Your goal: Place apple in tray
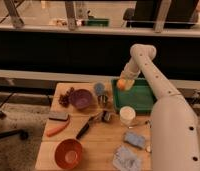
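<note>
Claw (pixel 124 81) clamped on small round yellowish-orange apple (pixel 122 84) above left end of shallow green plastic tray (pixel 143 102); probably next: lowering, releasing.
</note>
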Robot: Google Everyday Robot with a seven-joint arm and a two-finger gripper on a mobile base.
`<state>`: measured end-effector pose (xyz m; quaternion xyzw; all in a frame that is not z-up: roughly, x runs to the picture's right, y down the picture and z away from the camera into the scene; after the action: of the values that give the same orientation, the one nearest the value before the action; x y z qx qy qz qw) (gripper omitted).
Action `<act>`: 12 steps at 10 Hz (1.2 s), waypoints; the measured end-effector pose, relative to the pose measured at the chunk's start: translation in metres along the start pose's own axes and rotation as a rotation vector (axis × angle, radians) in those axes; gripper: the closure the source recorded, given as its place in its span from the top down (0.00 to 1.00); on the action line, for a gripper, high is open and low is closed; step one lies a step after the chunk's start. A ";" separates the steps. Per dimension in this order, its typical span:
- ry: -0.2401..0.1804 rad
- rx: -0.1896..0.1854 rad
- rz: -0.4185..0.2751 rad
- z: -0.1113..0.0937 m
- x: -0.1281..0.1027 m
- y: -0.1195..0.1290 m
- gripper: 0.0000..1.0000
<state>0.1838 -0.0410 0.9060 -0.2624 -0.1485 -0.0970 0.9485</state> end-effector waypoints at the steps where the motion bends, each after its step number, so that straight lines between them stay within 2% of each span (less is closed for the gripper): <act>1: -0.021 -0.014 -0.007 0.001 -0.001 0.009 0.00; 4: -0.048 -0.033 -0.025 0.003 -0.006 0.023 0.00; 7: -0.060 -0.029 -0.034 0.006 -0.007 0.022 0.01; 8: -0.061 -0.028 -0.037 0.005 -0.007 0.021 0.04; 12: -0.061 -0.027 -0.043 0.005 -0.006 0.022 0.44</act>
<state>0.1829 -0.0188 0.8977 -0.2750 -0.1814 -0.1112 0.9376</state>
